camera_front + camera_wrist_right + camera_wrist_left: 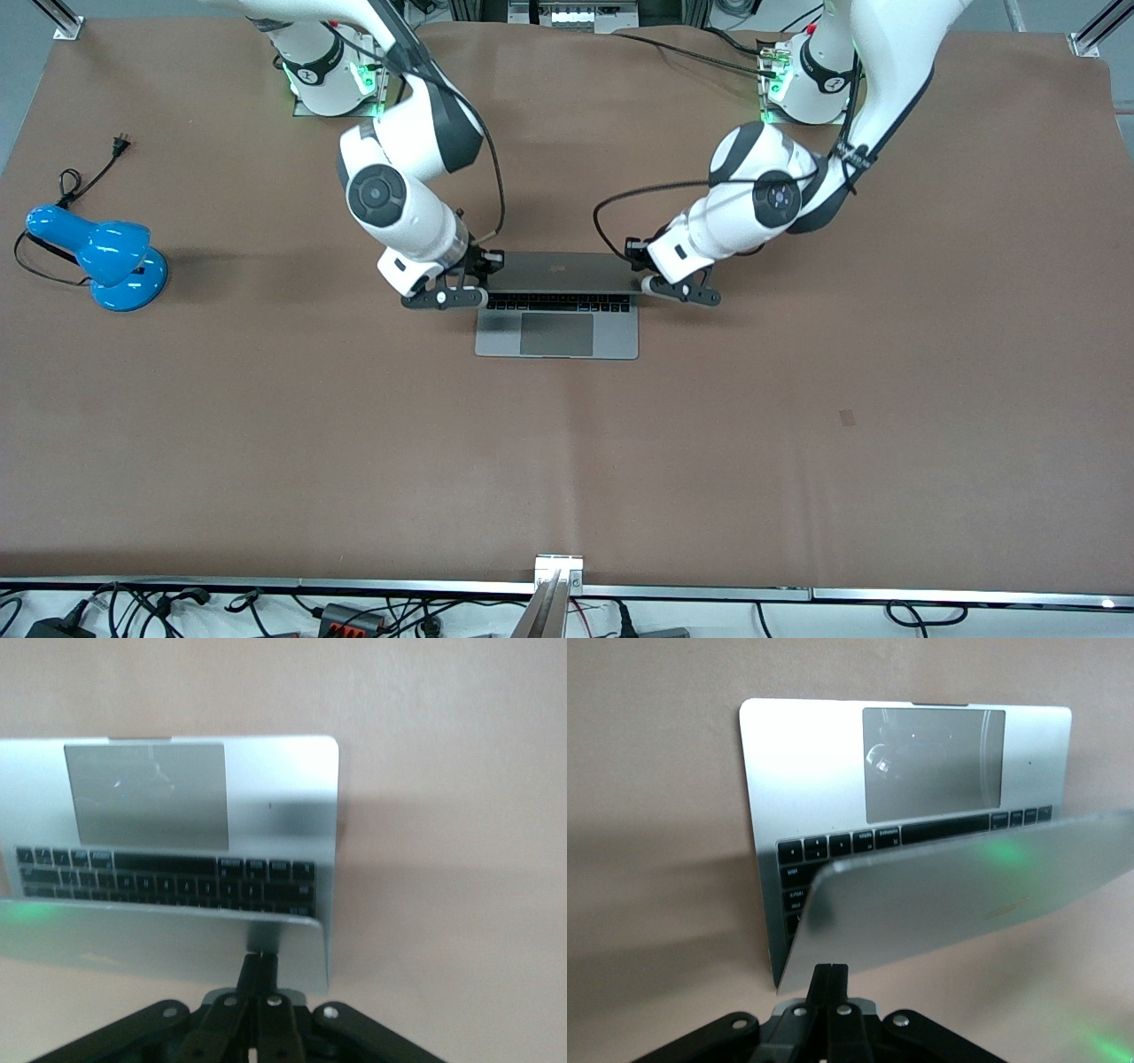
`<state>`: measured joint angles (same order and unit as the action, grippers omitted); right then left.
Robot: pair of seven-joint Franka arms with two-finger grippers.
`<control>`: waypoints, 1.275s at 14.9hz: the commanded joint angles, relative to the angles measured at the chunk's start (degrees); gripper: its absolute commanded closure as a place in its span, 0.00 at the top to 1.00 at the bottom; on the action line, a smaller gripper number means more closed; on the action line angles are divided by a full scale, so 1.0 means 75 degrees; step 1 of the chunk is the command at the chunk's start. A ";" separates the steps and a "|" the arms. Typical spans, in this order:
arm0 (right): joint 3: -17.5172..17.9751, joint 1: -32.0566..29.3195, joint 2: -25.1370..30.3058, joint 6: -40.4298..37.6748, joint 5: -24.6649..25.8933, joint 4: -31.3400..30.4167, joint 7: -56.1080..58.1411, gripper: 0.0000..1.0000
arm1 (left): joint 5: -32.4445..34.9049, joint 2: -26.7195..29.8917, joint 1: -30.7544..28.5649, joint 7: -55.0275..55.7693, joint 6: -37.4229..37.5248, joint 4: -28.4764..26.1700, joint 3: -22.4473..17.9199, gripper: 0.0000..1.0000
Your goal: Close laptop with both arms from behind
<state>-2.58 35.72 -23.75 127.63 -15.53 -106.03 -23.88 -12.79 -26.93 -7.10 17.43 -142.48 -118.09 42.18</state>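
Note:
The silver-grey laptop [556, 332] lies in the middle of the table with its lid [558, 270] tilted forward over the black keyboard. My left gripper [678, 291] is shut, and its fingertips [830, 971] touch the back of the lid [966, 895] at the corner toward the left arm's end. My right gripper [446, 297] is shut too, and its fingertips [260, 960] press the back of the lid [159, 939] at the corner toward the right arm's end. The trackpad shows in both the left wrist view [933, 757] and the right wrist view [146, 793].
A blue desk lamp [99, 257] with a black cord and plug [117, 144] lies toward the right arm's end of the table. The brown table cover [567, 461] spreads wide nearer the front camera than the laptop.

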 commanded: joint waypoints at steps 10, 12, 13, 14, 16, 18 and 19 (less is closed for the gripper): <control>-0.0289 0.0041 -0.2269 -0.0013 0.0254 0.2031 -0.0342 0.00 | 0.1142 -0.1600 0.1624 0.0031 -0.0843 0.1062 -0.1543 0.00; -0.0289 0.0054 -0.2435 -0.0013 0.0254 0.2102 -0.0343 0.00 | 0.1131 -0.1682 0.1674 0.0031 -0.0855 0.1085 -0.1580 0.00; -0.0289 0.0054 -0.2482 -0.0013 0.0243 0.2102 -0.0343 0.00 | 0.1131 -0.1741 0.1674 0.0019 -0.0878 0.1120 -0.1580 0.00; -0.0289 0.0054 -0.2540 -0.0013 0.0243 0.2102 -0.0343 0.00 | 0.1142 -0.1788 0.1685 0.0019 -0.0890 0.1132 -0.1592 0.00; -0.0278 0.0077 -0.2646 -0.0002 0.0231 0.2102 -0.0343 0.00 | 0.1154 -0.1835 0.1685 0.0019 -0.0890 0.1179 -0.1592 0.00; -0.0278 0.0101 -0.2658 -0.0013 0.0242 0.2102 -0.0343 0.00 | 0.1154 -0.1835 0.1674 0.0008 -0.0890 0.1179 -0.1592 0.00; -0.0278 0.0101 -0.2658 -0.0013 0.0243 0.2102 -0.0343 0.00 | 0.1154 -0.1777 0.1674 0.0019 -0.0867 0.1237 -0.1604 0.00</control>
<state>-4.72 36.00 -42.37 127.63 -14.54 -91.43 -24.98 -5.62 -39.27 5.10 17.48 -148.76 -110.55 30.73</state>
